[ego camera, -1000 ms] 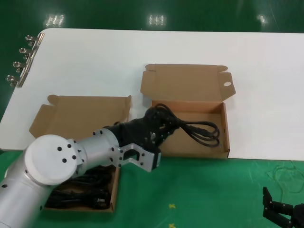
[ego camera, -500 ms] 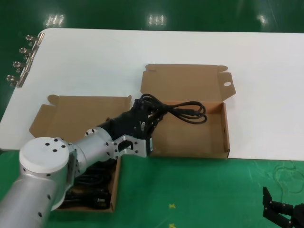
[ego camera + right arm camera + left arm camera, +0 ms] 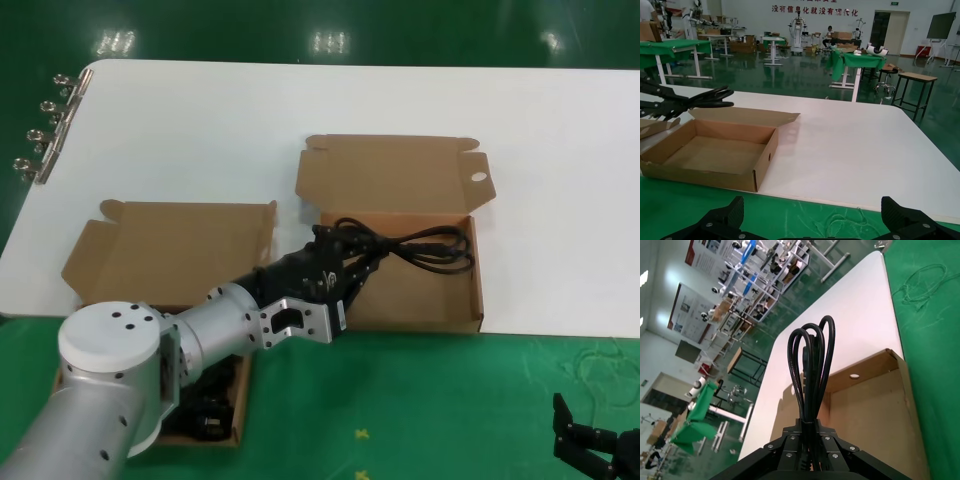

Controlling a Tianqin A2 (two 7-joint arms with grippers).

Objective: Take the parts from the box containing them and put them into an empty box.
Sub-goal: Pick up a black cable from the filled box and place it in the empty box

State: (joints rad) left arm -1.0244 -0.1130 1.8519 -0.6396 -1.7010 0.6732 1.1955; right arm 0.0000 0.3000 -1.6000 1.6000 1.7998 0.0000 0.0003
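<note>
Left tool (image 3: 338, 268) grips cord (image 3: 420, 248), seemingly above empty box (image 3: 420, 290); right tool (image 3: 590, 445) wide.

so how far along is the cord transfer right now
Nothing looks delivered yet: the empty box shows a bare floor in the right wrist view. In hand: the left gripper holds one power cord above that box. Left: releasing it, then the cords remaining in the source box. The right gripper waits low right.

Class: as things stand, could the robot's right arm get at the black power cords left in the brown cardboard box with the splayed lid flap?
Probably not: right gripper is parked at the near right edge, and left arm lies across that box, covering the cords.
</note>
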